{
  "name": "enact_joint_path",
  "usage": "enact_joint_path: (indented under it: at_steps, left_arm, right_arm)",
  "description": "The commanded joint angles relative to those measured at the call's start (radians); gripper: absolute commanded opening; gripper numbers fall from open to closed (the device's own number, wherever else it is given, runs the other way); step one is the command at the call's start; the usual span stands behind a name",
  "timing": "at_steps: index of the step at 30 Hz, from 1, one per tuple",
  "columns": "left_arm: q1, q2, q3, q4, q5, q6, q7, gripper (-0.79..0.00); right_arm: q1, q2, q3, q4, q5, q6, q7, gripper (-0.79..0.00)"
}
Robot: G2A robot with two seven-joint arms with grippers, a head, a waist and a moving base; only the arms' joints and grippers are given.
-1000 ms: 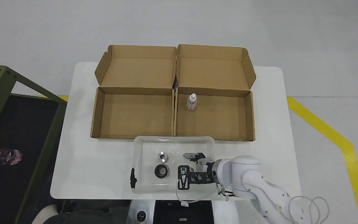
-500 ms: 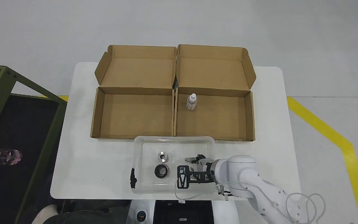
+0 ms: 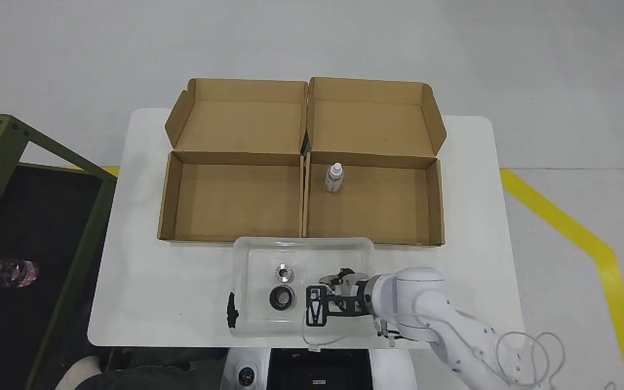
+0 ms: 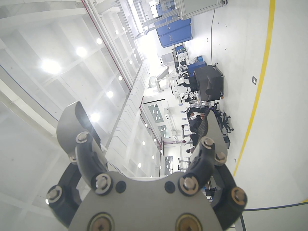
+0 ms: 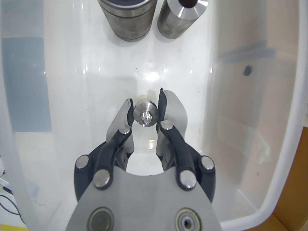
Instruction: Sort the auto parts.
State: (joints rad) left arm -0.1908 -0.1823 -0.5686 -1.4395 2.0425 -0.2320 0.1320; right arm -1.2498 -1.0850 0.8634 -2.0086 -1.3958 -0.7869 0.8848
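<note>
A: Right arm, position?

B: Right gripper [image 5: 145, 100] is down inside the clear bin [image 3: 302, 240], low over its floor. Jaws clamped on a small metal part [image 5: 145, 117]: round silver head, pale piece at its far end. One ribbed pad presses each side of it.

A: Is the part lifted or resting on the floor?

B: Cannot tell from either view.

A: Other contents of the bin?

B: Two pieces stand upright, ahead of the jaws and well apart from them. A dark sleeve [image 5: 127, 8] with a hollow black bore, and a steel bushing [image 5: 181, 8] with a narrow centre hole. They sit just beside each other; I cannot tell whether they touch. From the top view, the sleeve [image 3: 282, 297] is nearer the robot and the bushing [image 3: 283, 271] is farther.

A: Left arm?

B: Left gripper [image 4: 143, 110] points roughly level across the hall. Jaws spread wide, nothing between them.

A: And the cartons?

B: Two open cardboard cartons stand side by side on the white tabletop [image 3: 136, 273], just beyond the bin, flaps back. The left carton [image 3: 234, 200] adjoins the right carton [image 3: 390, 205]. A small white bottle [image 3: 334, 176] stands upright in the right one, near the shared wall.
</note>
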Motion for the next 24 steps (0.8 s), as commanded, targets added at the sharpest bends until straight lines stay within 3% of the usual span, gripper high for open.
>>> enact_joint_path:
  at_steps: [1,24]
  left_arm:
    - [0.000,0.000,0.000,0.000,0.000,0.000,0.000,0.000]
    - [0.000,0.000,0.000,0.000,0.000,0.000,0.000,0.000]
  right_arm:
    - [-0.002,0.002,0.006,-0.009,-0.004,0.000,-0.024,-0.785]
    - [0.042,0.004,0.039,-0.056,-0.114,0.025,-0.378,-0.785]
